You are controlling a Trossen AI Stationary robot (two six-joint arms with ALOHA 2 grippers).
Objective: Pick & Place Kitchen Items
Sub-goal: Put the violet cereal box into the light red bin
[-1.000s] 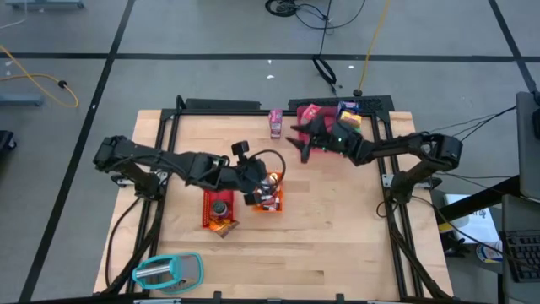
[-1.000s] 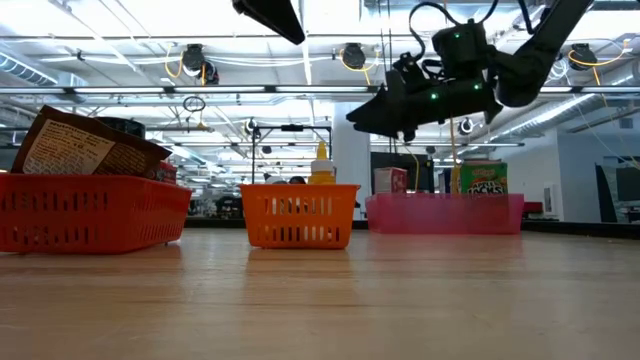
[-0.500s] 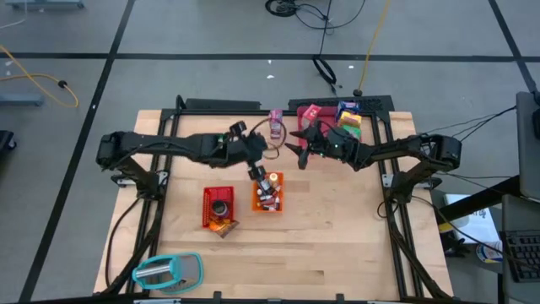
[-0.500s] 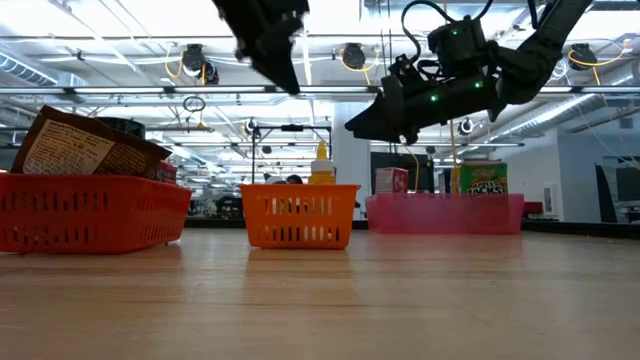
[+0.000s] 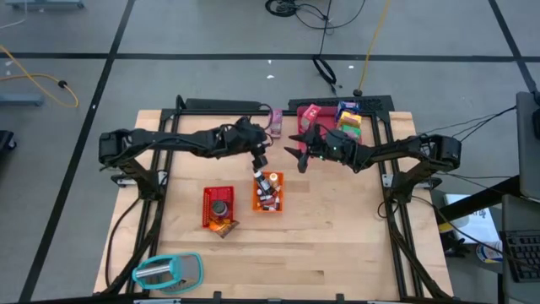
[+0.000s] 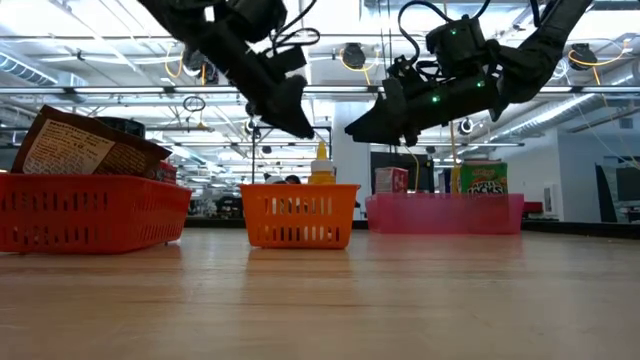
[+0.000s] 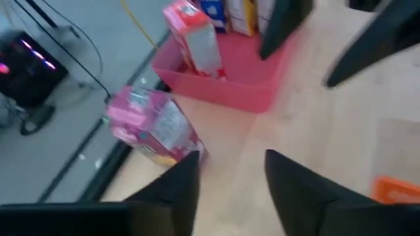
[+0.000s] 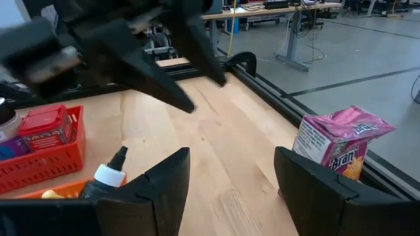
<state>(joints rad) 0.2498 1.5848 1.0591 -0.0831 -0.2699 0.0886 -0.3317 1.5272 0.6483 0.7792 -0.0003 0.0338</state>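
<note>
i count two baskets: red basket (image 5: pixel 218 206) nearest, orange basket (image 5: pixel 268 192) beyond. left gripper (image 5: pixel 259 158) and right gripper (image 5: pixel 295 151) both hang open, empty. my wrist views show the pink carton (image 7: pixel 152 126) standing tilted beside the pink tray (image 7: pixel 226 80).

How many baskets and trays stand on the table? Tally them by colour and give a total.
Red basket: 1
Orange basket: 1
Pink tray: 1
Total: 3
</note>
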